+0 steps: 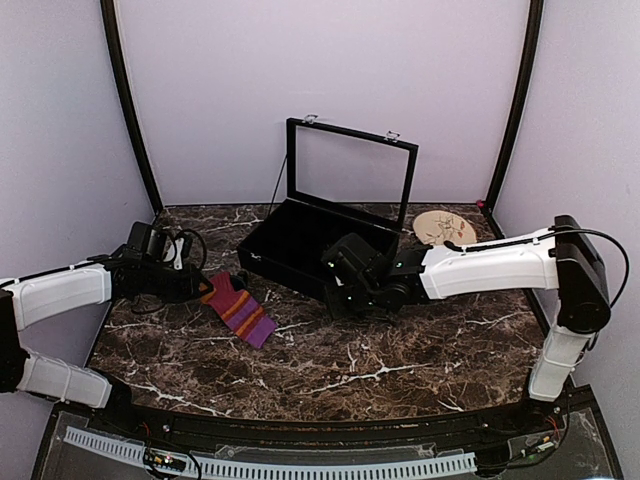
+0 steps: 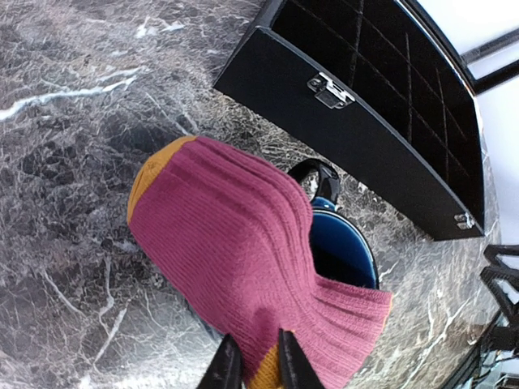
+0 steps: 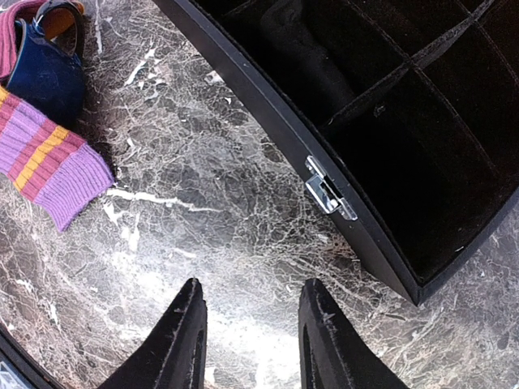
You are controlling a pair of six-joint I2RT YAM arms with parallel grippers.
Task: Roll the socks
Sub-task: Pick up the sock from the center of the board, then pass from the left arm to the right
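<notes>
Brown marble tabletop (image 1: 400, 360) bears a striped sock (image 1: 240, 312) between lilac walls (image 1: 220, 90).

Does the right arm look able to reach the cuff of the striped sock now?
Probably yes: only bare table lies between the open right hand and the cuff of the striped sock; the black box stands aside.

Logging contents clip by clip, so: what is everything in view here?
striped sock: one, purple, orange and red, draped over the mug
mug: one, dark blue, left of the case
case: one, black, lid open, table centre
dark lump: one, black, in a case compartment, maybe a sock
round plate: one, tan, back right
table: one, dark marble, under everything
left gripper: one, black, shut on the striped sock
right gripper: one, black, open above the table before the case
</notes>
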